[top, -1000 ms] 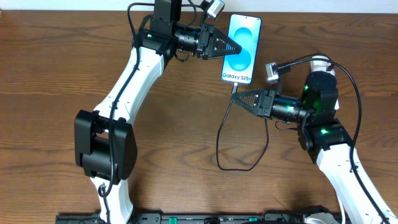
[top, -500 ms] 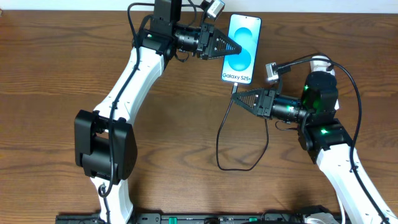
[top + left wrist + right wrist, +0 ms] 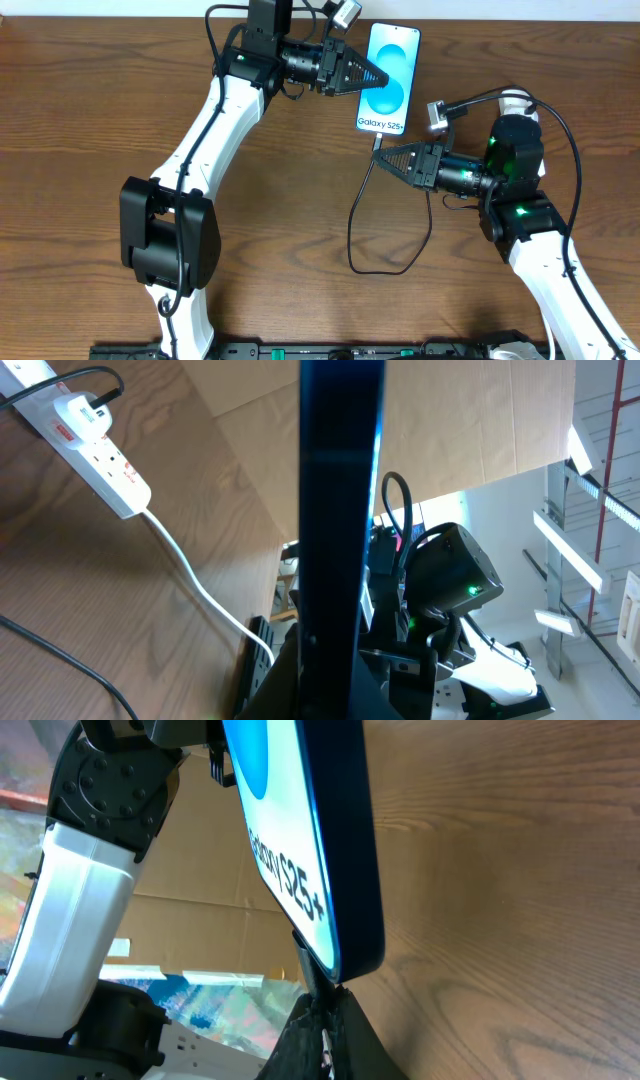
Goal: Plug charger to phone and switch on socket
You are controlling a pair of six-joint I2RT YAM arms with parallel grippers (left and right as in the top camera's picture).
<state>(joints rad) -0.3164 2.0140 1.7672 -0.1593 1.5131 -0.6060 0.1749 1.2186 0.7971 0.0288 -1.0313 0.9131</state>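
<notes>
The phone [image 3: 396, 42] was held screen-up in the air above the desk, near its far edge, at about 1 o'clock from the middle of the overhead view, its "Galaxy S25+" text at the end nearest the arms. The left claw [image 3: 376, 78] came in from 9 o'clock and was clenched on the phone's long left edge; in the left wrist view the phone ran edge-on straight up the middle of the picture between the fingers.

At the phone's 6 o'clock end sat the connector of the charger [image 3: 351, 235]. The right claw [image 3: 381, 156] reached it from 4 o'clock and was closed on it just below the phone. In the right wrist view the dark tip met the phone's lower edge, but whether it was fully seated could not be told. From there the thin black cable dropped toward 6 o'clock, curved into a loop on the desk, and rose again past the right arm.

The socket [image 3: 98, 442] showed partly behind the right arm in the overhead view, and in the left wrist view, at 10 o'clock, lying flat on the desk. A white plug with a black lead sat in it. Its thick white cord [image 3: 195, 582] trailed off toward 5 o'clock.
</notes>
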